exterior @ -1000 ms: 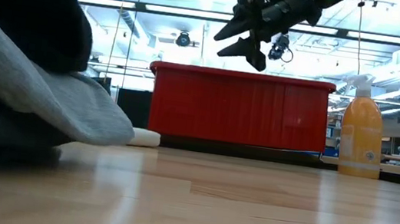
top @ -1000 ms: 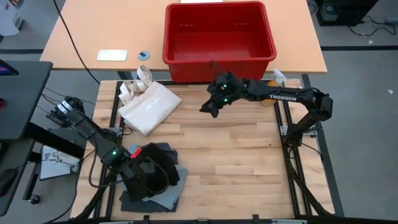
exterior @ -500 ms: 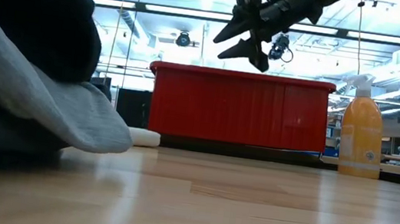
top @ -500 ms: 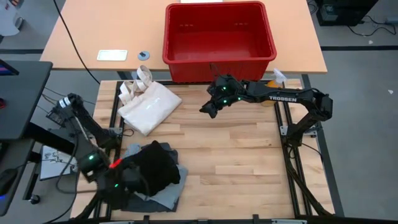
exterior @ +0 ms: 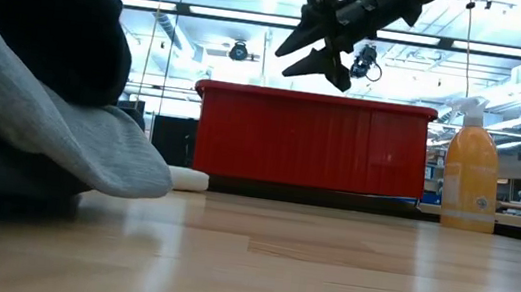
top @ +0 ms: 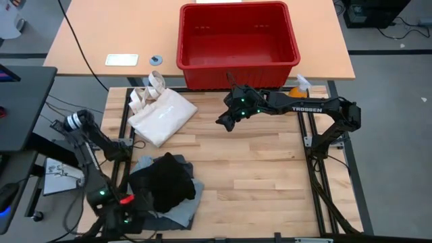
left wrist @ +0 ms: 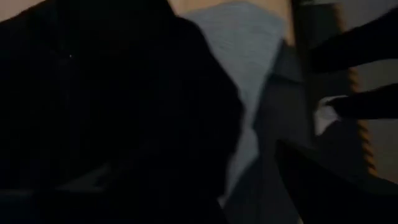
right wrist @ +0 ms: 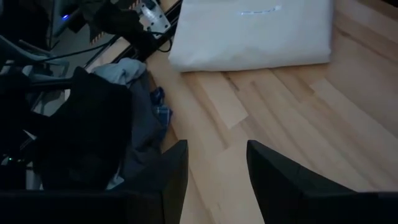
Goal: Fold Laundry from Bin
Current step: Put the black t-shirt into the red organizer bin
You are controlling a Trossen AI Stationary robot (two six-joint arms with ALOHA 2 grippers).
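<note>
The laundry (top: 164,191) lies in a soft pile at the near left corner of the wooden surface (top: 256,175), black piece on top. The left gripper (top: 132,217) moves in the air beside the pile, jaws spread wide, holding nothing. The right gripper (top: 223,120) hangs in the air near the empty red bin (top: 236,42), jaws partly apart and empty.

left gripper (top: 128,217) fingers hidden, laundry (exterior: 34,106) cropped
</note>
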